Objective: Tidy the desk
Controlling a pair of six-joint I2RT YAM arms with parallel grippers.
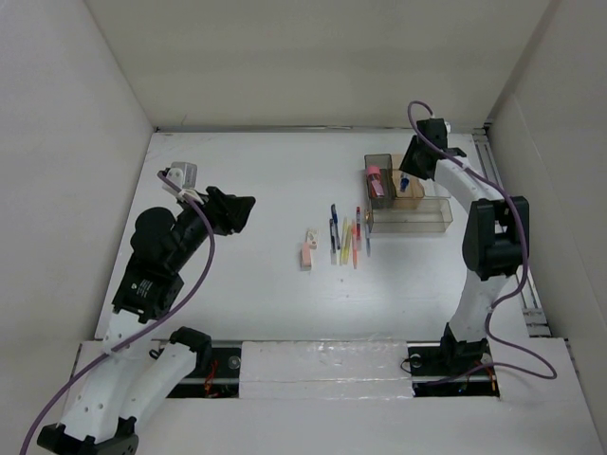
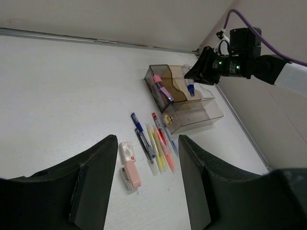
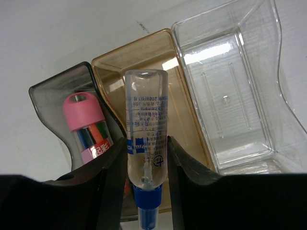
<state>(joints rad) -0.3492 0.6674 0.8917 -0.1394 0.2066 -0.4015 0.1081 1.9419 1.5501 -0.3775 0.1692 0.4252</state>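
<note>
- The desk [image 1: 256,303] is spread flat beneath both arms, from their bases at the near edge out to the white walls [image 1: 313,57] by which it is enclosed at the left, the right and the back.
- The left gripper [image 2: 147,141] is held above the left half of the desk. Its fingers are parted, and nothing is held between them.
- Near the middle of the desk, a small pink item [image 2: 130,175] and a small white item [image 2: 127,152] are laid just beside each other.
- Just to the right of these, a row of pens [image 1: 346,237] is laid side by side. A blue pen [image 2: 136,122], a yellow highlighter [image 2: 156,153] and a red pen [image 2: 160,129] can be told apart.
- Beyond the pens, toward the far right, a plastic tray [image 1: 446,220] is set on the desk, with a grey compartment [image 3: 48,96], an amber compartment [image 3: 115,67] and a clear compartment [image 3: 225,100].
- A pink-capped tube [image 3: 81,112] is laid in the grey compartment.
- The right gripper [image 3: 146,148] is poised over the tray, and its fingers are closed on a small clear bottle [image 3: 146,110].
- The bottle is held over the amber compartment, its blue cap turned downward.
</note>
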